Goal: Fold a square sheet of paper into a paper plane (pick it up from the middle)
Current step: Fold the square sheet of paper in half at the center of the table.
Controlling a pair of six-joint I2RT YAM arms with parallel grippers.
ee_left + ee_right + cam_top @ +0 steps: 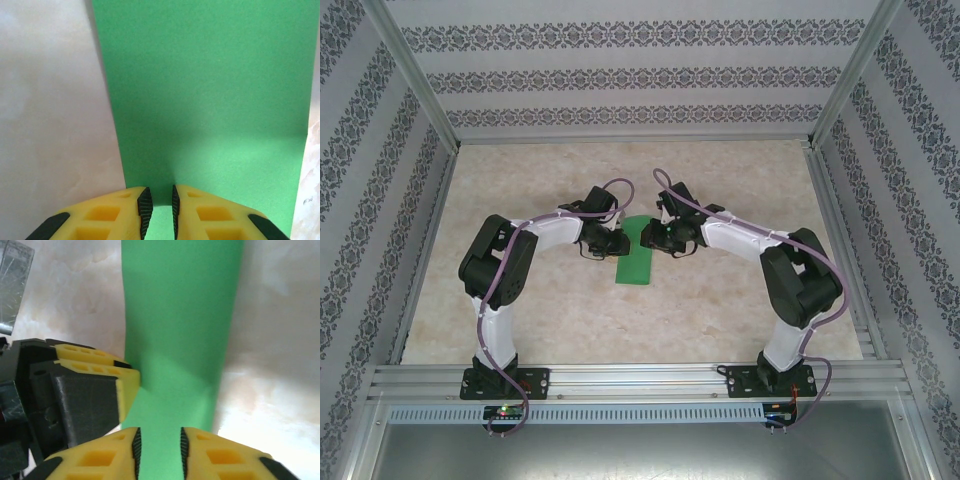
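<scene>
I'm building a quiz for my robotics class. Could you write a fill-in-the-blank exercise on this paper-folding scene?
1. The paper is bright ____.
2. It lies on a pale, marbled ____.
3. The left fingers and right fingers are ____ with black pads.
4. Seen from above, the paper sits ____ the two arms' fingers.

Missing words: green; table; yellow; between.
</scene>
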